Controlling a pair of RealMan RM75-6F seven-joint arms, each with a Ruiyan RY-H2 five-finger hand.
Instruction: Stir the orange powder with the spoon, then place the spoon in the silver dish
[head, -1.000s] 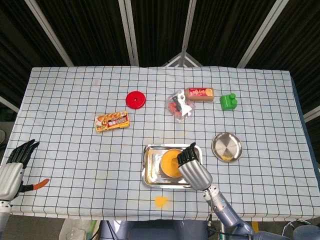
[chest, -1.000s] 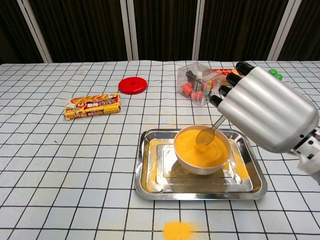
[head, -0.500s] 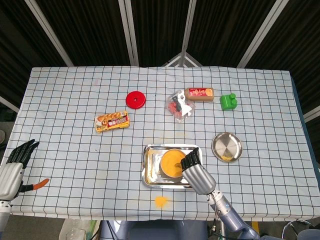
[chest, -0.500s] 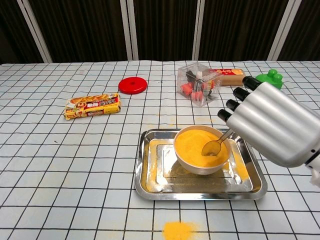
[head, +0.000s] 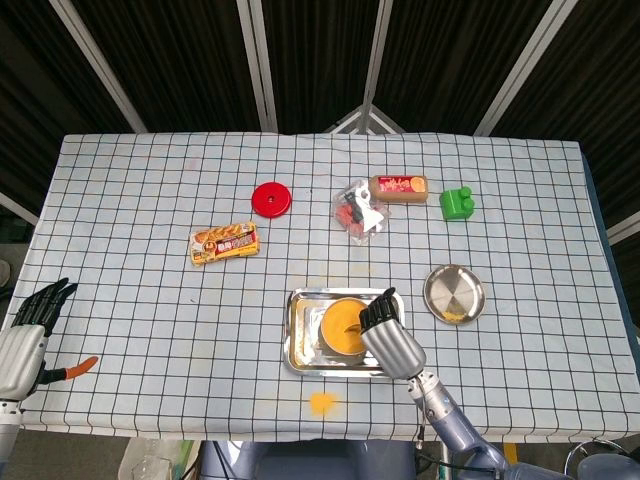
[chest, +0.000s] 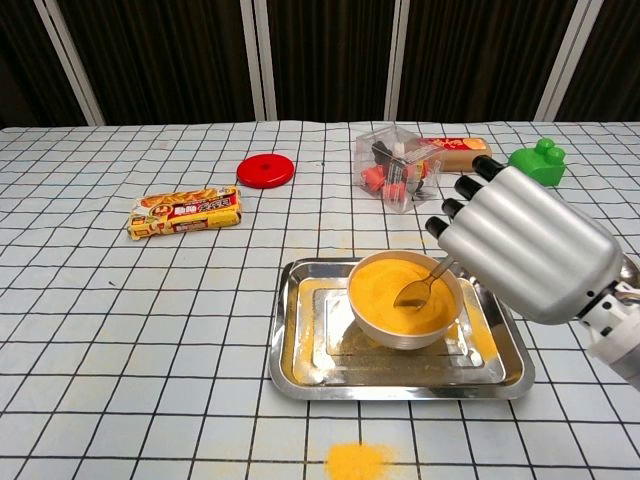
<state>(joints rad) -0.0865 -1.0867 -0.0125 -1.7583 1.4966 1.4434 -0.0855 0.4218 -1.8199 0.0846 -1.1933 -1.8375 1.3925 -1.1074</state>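
the right robot hand (chest: 525, 240) pinches the spoon (chest: 418, 287), its bowl dipped in the orange powder (chest: 398, 290) in the bowl (chest: 404, 332) on the tray (chest: 300, 370); stirring should stay slow and shallow to avoid spilling.

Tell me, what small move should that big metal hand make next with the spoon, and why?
Probably another short sweep through the orange powder. The right hand holds the small metal spoon with its tip dipped in the round bowl, which sits in the rectangular steel tray. The round silver dish waits to the right, holding no spoon, so stirring seems unfinished.
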